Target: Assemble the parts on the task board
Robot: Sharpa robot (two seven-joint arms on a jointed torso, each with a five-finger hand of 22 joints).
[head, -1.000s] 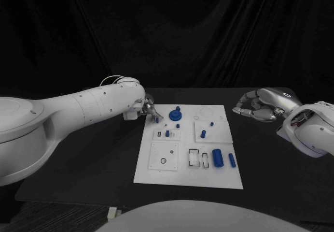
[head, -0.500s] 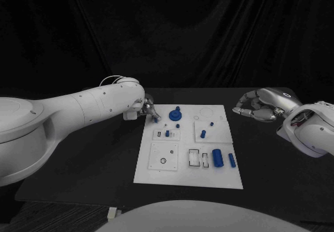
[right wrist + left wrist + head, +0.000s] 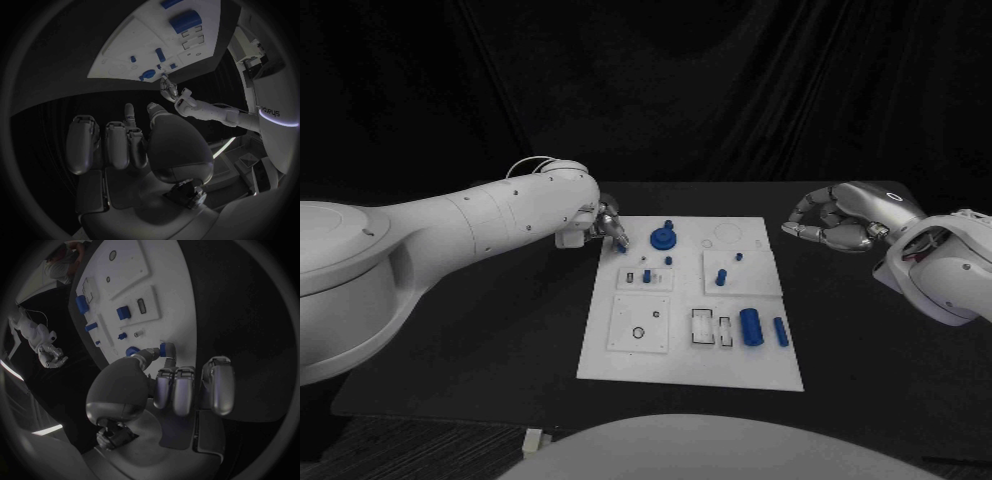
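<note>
Black table, white board (image 3: pixel 620 330) in the middle, left hand (image 3: pixel 606 226) pinching a small blue peg (image 3: pixel 164 349) at its far-left corner, right hand (image 3: pixel 831 222) curled empty; peg looks light, stiff, slippery, so grip its sides.

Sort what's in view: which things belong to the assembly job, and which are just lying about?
Job:
white rectangular task board
small blue parts, e.g. fat blue cylinder
small blue piece pinched by the left hand

Lying about:
black table
right hand, curled, off the board
</note>
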